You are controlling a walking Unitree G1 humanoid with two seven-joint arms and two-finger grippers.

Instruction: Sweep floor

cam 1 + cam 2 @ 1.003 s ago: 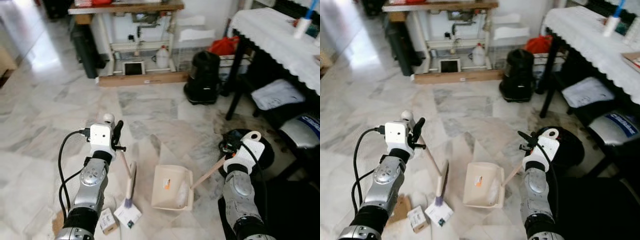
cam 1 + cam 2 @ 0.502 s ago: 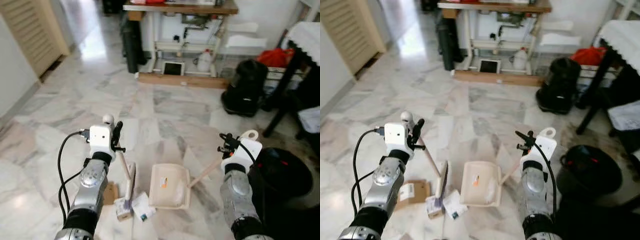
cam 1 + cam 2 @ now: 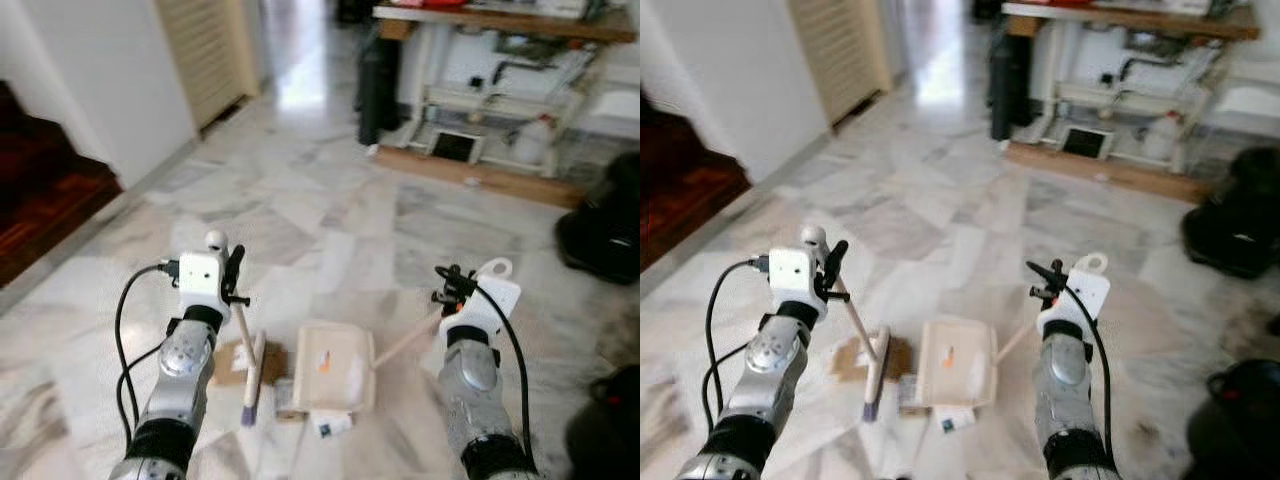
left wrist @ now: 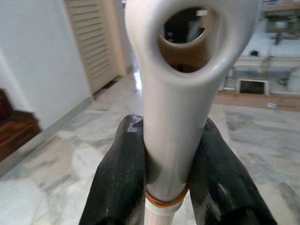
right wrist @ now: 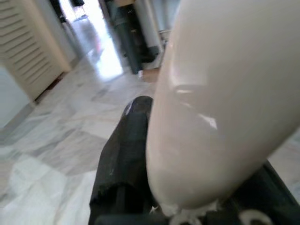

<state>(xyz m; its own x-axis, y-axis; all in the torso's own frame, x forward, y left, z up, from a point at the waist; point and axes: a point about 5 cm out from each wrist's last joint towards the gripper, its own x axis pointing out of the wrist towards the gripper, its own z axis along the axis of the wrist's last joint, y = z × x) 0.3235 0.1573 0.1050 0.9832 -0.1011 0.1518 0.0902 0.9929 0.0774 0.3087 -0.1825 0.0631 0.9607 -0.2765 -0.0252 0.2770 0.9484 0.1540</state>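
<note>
My left gripper [image 3: 236, 285] is shut on the pale handle of a small broom [image 3: 247, 345]; its head hangs just above the marble floor beside a brown cardboard piece [image 3: 234, 362]. In the left wrist view both black fingers [image 4: 123, 178] clamp the broom handle [image 4: 171, 108] below its hanging hole. My right gripper [image 3: 448, 292] is shut on the handle of a cream dustpan [image 3: 335, 366], which is held just above the floor between my arms. A small white carton [image 3: 332, 424] lies at the pan's near edge. The right wrist view has the dustpan handle [image 5: 220, 103] against a black finger [image 5: 124, 159].
A white wall and dark wooden steps [image 3: 40, 185] stand at the left, a louvred door [image 3: 210, 45] behind them. A workbench [image 3: 500, 40] with clutter, a tablet [image 3: 454, 147] and a black vacuum [image 3: 603, 235] lie ahead and to the right. Open marble floor stretches ahead.
The camera has swung left: the table has left the picture, the wall and steps have come in. The broom, dustpan and litter stay between my arms, both grips unchanged.
</note>
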